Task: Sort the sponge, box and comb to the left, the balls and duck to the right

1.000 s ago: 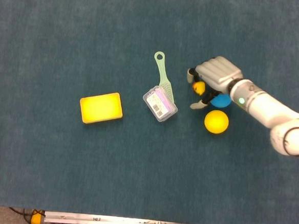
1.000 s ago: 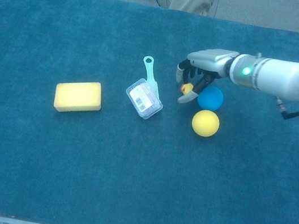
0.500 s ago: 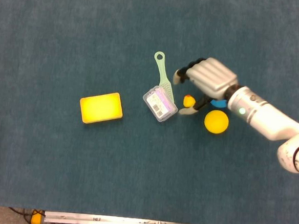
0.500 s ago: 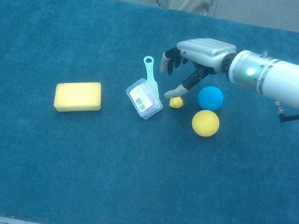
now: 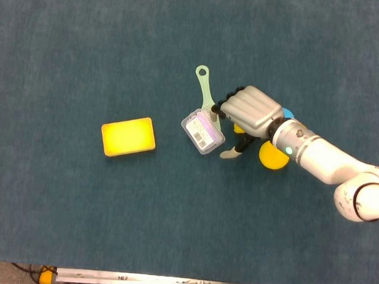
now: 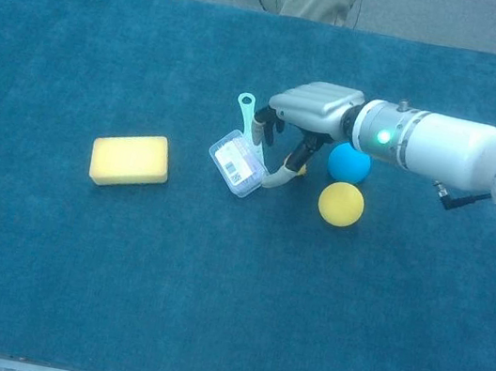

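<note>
The right hand (image 6: 310,110) hovers, fingers (image 5: 231,153) spread and apparently empty, over the box (image 6: 238,162) and comb (image 5: 206,91); the duck (image 6: 300,168) sits at the hand's 6 o'clock.

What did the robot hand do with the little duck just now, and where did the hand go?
The right hand let go of the duck, which now lies on the table beside the blue ball. The hand moved left, over the comb and box. The sponge, box, comb and both balls stayed put.

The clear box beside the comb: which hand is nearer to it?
Right. The right hand hangs open just right of the clear box, fingertips beside its edge and over the comb. The left hand appears in neither view.
</note>
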Robot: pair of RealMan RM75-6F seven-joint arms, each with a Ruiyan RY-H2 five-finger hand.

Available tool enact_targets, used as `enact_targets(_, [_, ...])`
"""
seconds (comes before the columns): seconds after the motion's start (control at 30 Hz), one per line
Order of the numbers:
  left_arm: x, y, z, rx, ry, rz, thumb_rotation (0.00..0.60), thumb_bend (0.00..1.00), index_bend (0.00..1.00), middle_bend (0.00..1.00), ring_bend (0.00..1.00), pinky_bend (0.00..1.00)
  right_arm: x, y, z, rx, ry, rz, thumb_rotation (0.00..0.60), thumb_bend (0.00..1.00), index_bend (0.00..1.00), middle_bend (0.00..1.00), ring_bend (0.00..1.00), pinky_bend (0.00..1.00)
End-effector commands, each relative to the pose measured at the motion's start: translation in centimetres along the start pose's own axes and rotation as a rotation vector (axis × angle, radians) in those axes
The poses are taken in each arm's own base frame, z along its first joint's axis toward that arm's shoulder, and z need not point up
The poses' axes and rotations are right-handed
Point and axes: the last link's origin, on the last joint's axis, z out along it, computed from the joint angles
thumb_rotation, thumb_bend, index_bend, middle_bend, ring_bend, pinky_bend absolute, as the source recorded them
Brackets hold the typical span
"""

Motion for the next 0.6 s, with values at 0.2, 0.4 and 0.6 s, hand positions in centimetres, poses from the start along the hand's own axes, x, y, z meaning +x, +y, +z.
enact_targets(0.2, [-0.1, 0.1, 0.1, -0.007, 0.0, -0.002, 0.6, 0.43, 0.36, 0.33, 0.27, 0.2, -0.4, -0.8, 0.4, -0.004, -0.024, -0.018, 0.362, 0.0, 0.33, 0.38, 0.29, 0.26])
enact_targets(0.4, [0.0, 0.0, -0.1, -0.003, 0.005, -0.002, 0.6, 0.43, 0.36, 0.33, 0.27, 0.2, -0.4, -2.4, 1.4, 0.018, -0.029, -0.004, 0.363, 0.0, 0.33, 0.38, 0.29, 0.26])
enact_targets(0.6, [0.0, -0.2, -0.2, 0.002, 0.005, -0.004, 0.6, 0.43, 0.36, 0.33, 0.27, 0.2, -0.2, -4.6, 2.4, 0.06, -0.016, 0.031, 0.362, 0.0, 0.33, 0.38, 0.29, 0.26])
